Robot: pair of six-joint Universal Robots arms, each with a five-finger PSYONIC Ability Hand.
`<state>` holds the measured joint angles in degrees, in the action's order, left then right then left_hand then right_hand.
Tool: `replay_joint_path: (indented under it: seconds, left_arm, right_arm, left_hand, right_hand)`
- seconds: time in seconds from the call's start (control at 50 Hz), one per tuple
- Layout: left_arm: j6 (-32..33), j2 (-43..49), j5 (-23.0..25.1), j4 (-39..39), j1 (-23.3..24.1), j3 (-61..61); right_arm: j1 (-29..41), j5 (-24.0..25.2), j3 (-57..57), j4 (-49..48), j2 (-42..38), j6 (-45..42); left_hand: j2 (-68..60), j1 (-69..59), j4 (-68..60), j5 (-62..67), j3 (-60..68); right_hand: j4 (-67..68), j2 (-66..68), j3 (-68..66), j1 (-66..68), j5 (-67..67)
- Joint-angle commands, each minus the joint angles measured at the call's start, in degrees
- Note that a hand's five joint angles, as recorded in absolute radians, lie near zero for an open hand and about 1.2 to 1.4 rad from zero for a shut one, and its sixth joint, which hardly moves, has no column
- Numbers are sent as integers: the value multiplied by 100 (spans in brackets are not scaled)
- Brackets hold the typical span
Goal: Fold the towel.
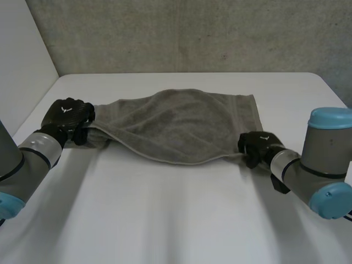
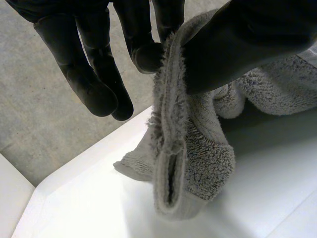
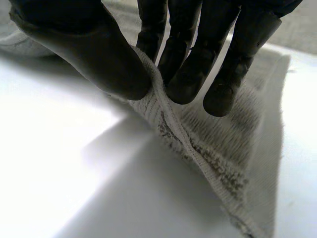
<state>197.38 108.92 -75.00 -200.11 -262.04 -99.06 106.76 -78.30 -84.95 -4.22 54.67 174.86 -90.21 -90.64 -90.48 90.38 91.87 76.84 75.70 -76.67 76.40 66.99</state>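
One grey towel (image 1: 181, 124) lies mid-surface (image 1: 165, 220), its near edge sagging between two robot hands. The right robot hand (image 1: 256, 146) pinches the near right corner between thumb and fingers. The left robot hand (image 1: 69, 115) pinches the left corner likewise. Both hands hide their corners from above.

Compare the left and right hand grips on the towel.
Left hand holds the towel's left end, its corner hanging bunched below the pinch; right hand holds the right near corner, cloth running flat from the pinch. Left hand has fingers clear of the cloth; right hand's fingers sit close together at it. Both pinch the edge against the thumb.
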Motion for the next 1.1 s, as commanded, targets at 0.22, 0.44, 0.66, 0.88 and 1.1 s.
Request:
replay_joint_path:
  seconds: [0.22, 0.44, 0.66, 0.88, 1.1]
  left_arm:
    - [134, -750, -23, 218, -40, -114]
    - [2125, -1215, 47, 1597, -189, -640]
    - [3878, -1330, 232, 1545, -726, -1046]
    - [2509, 170, 135, 824, 178, 586]
    - [2279, 2124, -524, 781, 724, 2795]
  right_arm:
    - [-270, 439, -21, 554, 1872, -734]
    - [-463, 474, -171, 2792, 2380, -3342]
    - [-745, 571, 146, 3147, 2786, -3564]
    - [-429, 474, 1479, 1970, 935, -3511]
    - [55, -615, 3044, 1091, -1052, -3564]
  left_hand:
    - [1021, 1064, 1048, -2038, -1187]
    - [1021, 1064, 1048, -2038, -1187]
    - [1021, 1064, 1048, -2038, -1187]
    - [1021, 1064, 1048, -2038, -1187]
    - [1021, 1064, 1048, -2038, -1187]
  right_hand:
    - [316, 430, -333, 360, 301]
    - [316, 430, -333, 360, 301]
    - [316, 430, -333, 360, 301]
    - [316, 430, -333, 360, 301]
    - [316, 430, -333, 360, 301]
